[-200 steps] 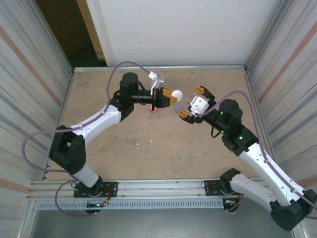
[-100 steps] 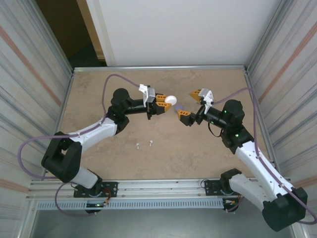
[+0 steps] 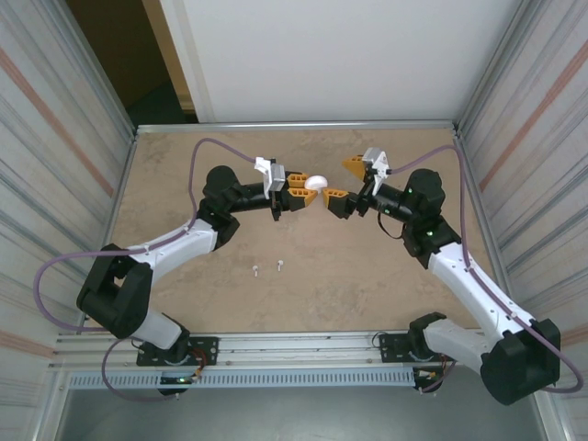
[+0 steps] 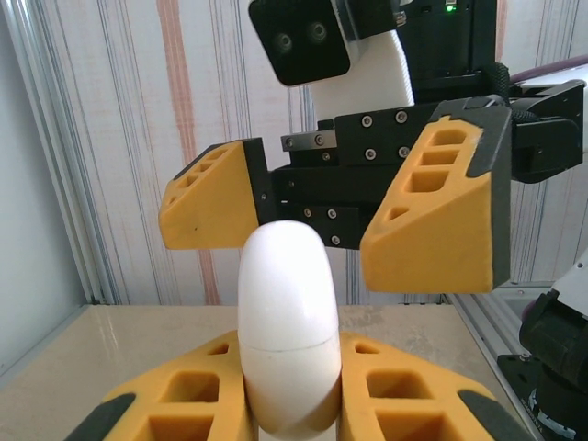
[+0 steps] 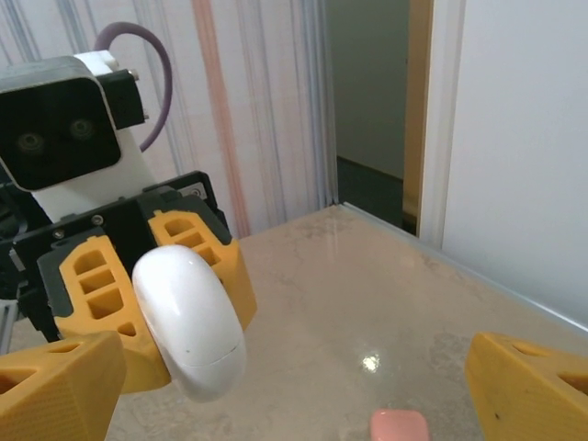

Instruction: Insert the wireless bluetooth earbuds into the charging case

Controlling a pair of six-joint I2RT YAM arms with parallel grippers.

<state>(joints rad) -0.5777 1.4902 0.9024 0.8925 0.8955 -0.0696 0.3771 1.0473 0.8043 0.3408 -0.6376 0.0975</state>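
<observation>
**Case held aloft between the arms, earbuds on the surface**

The white charging case (image 3: 316,184) hangs in the air over the far middle of the surface (image 3: 386,276). The left arm's fingers (image 3: 297,194) are closed on its base and hold it there. In the left wrist view its long axis runs straight out from those fingertips, with the rounded free end aimed at the right arm. A fine seam crosses it just beyond the grip, and the lid looks shut.

Two white earbuds (image 3: 254,270) lie side by side on the surface, well apart from the case. They are nearer the arm bases, on the left arm's side. A small pink item (image 5: 400,425) lies on the surface below the case; I cannot tell what it is.

The right arm's fingers (image 3: 335,195) stand spread wide and empty, facing the case at an angle. One finger sits on either side of its axis, close to the free end but apart from it. The case lies off to one side of their middle, so a sideways shift and a short advance should bring them around the free half, probably to work the lid. In the right wrist view the case sits nearer one finger than the other, so some centring seems wise before they close.
</observation>
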